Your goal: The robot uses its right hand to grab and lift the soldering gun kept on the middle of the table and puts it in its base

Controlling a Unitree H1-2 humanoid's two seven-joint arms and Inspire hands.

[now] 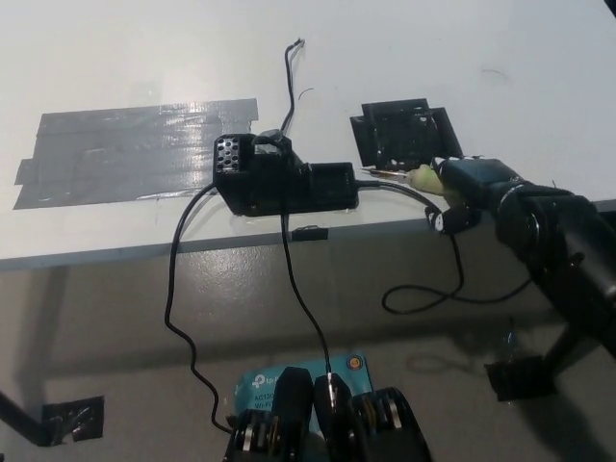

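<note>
Soldering gun (420, 178) lies near the worktop's (404, 58) front edge, its tip toward the black base (284, 178). You'll see the right hand (472, 188) with its fingers open around the gun's pale handle, just below a black taped patch (399, 130).

White table (115, 58): grey tape (135, 151), base (284, 178).

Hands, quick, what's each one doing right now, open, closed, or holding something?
Left hand: open.
Right hand: open, around the soldering gun's pale handle at the table's near edge beside the base.
</note>
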